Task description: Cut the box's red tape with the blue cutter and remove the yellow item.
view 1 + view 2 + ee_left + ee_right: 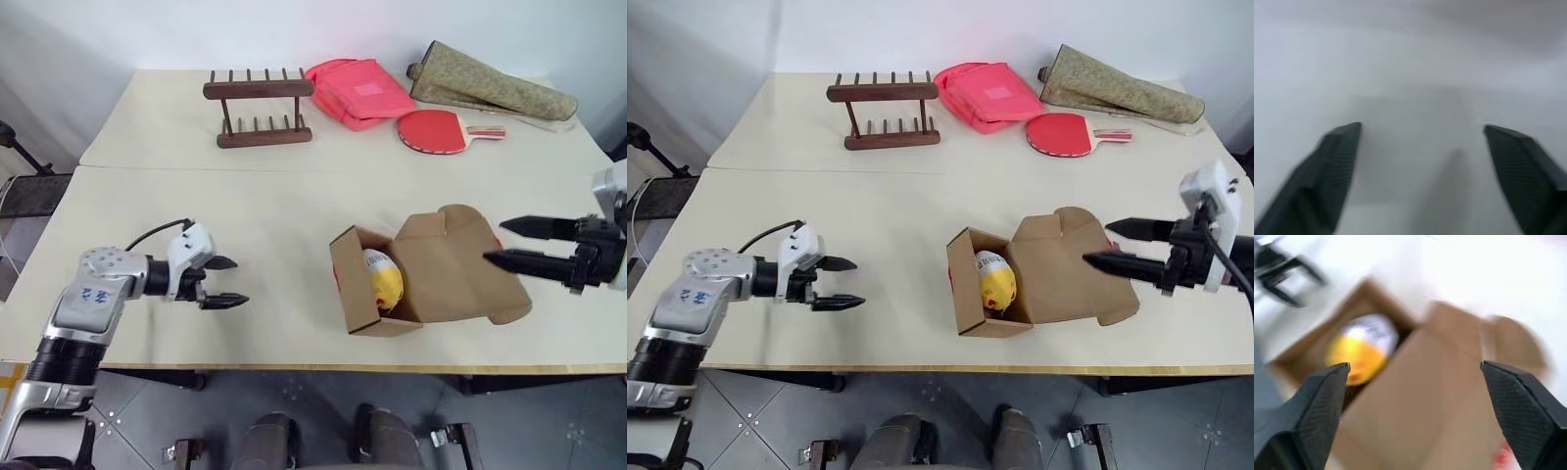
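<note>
The box [421,274] lies near the front edge of the table [274,225], its flaps folded back so the mouth faces up. The yellow item [382,279] sits just inside that mouth, white on top and yellow below; with the flaps open it looks ready to be taken out. A sliver of red tape [1503,456] shows at the box's far side. I cannot find the blue cutter.

The right end effector [509,243] hangs just beside the box's flaps, fingers spread wide and holding nothing, pointing across toward the opening. The left end effector [227,282] is well apart from the box, over bare table, also spread wide and empty. Neither touches the box.

The head views give the layout: a wooden rack [259,108], a pink bag [358,93], a red paddle [441,130] and a rolled mat [490,83] along the far side. The right wrist view looks straight into the opened box at the yellow item; the left wrist view faces bare table.
</note>
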Motion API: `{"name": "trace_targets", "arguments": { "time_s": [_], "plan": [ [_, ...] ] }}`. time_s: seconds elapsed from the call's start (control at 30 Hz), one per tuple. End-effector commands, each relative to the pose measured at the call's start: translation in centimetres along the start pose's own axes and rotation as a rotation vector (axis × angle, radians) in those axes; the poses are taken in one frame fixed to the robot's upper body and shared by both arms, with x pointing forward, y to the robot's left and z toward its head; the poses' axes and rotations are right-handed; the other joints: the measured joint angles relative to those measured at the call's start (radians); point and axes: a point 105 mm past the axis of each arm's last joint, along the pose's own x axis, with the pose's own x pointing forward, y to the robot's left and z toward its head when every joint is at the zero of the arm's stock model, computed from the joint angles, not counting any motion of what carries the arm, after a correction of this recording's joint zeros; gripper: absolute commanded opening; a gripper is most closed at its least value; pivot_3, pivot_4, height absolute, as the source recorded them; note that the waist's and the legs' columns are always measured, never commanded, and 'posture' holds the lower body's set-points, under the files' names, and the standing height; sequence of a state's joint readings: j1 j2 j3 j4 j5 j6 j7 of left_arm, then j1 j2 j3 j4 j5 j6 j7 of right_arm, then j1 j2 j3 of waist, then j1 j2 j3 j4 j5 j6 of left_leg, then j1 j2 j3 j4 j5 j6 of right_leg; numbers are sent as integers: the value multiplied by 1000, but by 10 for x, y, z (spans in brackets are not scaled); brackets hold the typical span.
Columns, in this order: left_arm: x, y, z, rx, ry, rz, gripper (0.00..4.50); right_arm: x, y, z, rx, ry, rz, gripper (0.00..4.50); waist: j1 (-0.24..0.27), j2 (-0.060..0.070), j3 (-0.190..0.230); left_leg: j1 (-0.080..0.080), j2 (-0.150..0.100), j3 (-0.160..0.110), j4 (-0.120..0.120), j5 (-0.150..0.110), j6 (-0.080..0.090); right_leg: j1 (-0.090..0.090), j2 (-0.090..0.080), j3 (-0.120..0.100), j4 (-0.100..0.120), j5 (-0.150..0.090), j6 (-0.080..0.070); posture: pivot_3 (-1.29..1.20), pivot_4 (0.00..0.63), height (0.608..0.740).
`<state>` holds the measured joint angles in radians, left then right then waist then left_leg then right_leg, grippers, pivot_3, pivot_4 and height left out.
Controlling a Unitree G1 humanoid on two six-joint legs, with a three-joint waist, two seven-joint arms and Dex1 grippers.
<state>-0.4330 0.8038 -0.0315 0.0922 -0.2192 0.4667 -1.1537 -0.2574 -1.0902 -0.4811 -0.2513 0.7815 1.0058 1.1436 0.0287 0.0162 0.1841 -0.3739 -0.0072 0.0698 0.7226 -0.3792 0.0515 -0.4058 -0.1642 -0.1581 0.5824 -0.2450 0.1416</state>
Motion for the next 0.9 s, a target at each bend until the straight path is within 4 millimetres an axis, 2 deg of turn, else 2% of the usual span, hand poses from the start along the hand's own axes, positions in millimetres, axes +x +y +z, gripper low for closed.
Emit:
{"name": "trace_targets", "arguments": {
  "time_s": [0.03, 0.13, 0.2, 0.3, 0.4, 0.47, 0.57, 0.63, 0.77, 0.9],
  "plan": [
    [-4, -2, 2, 7, -14, 1, 4464, 5, 16, 9, -51, -36, 71, 4500, -3, 0, 0, 0, 0, 1, 0, 0, 0, 0, 0, 1, 0, 0, 0, 0, 150, 740],
    [-7, -11, 5, -7, -42, -26, 4464, 13, 35, 12, -79, -45, 163, 4500, -6, 0, 0, 3, 0, 2, 0, 0, 0, 0, -1, 3, 1, -1, -1, 0, 150, 740],
    [-12, -12, 4, -16, -40, -28, 4464, 21, 33, 17, -181, -80, 121, 4500, -6, 0, 0, 3, 1, 2, -1, 0, -1, -1, -1, 3, 3, -1, -1, 0, 150, 740],
    [-15, -11, 7, -10, -44, -18, 4464, 30, 32, 6, -266, -51, 102, 4500, -6, 0, 0, 3, 1, 3, -1, 0, -2, -2, 0, 3, 4, -1, -2, 0, 150, 740],
    [-13, -6, 23, 62, -105, 11, 4464, 31, 24, -3, -261, -72, 61, 4500, 1, -1, 1, 3, 0, 3, -2, 0, -1, -2, 0, 3, 4, -1, -2, 0, 150, 740],
    [-6, -12, 45, 109, -185, -40, 4464, 25, 16, -1, -265, -112, 24, 4500, 5, -1, 1, 3, 0, 3, -2, 0, -1, -2, -1, 3, 3, -1, -1, 0, 150, 740],
    [6, -26, 78, 183, -279, -145, 4500, 14, 7, -6, -275, -95, 2, 3883, 11, -2, 1, 2, -1, 4, -1, 1, -1, -2, -1, 4, 3, -1, -1, 0, 150, 740],
    [14, -33, 94, 213, -310, -204, 4500, 9, 7, -13, -280, -58, 11, 3254, 15, -2, 1, 3, -1, 4, -1, 1, -1, -2, -1, 3, 3, -1, -1, 0, 150, 740],
    [44, -51, 143, 311, -387, -309, 3599, -3, -1, -25, -321, -6, -26, 1836, 21, -2, 1, 3, -1, 8, -1, 1, 0, -1, 0, 3, 3, -1, -1, 0, 150, 740],
    [80, -71, 170, 390, -384, -406, 2243, -13, -6, -28, -330, -16, -58, 319, 22, -3, 2, 3, -1, 11, -1, 1, 1, -1, 0, 6, 1, -1, -1, 0, 150, 740]
  ]
}}
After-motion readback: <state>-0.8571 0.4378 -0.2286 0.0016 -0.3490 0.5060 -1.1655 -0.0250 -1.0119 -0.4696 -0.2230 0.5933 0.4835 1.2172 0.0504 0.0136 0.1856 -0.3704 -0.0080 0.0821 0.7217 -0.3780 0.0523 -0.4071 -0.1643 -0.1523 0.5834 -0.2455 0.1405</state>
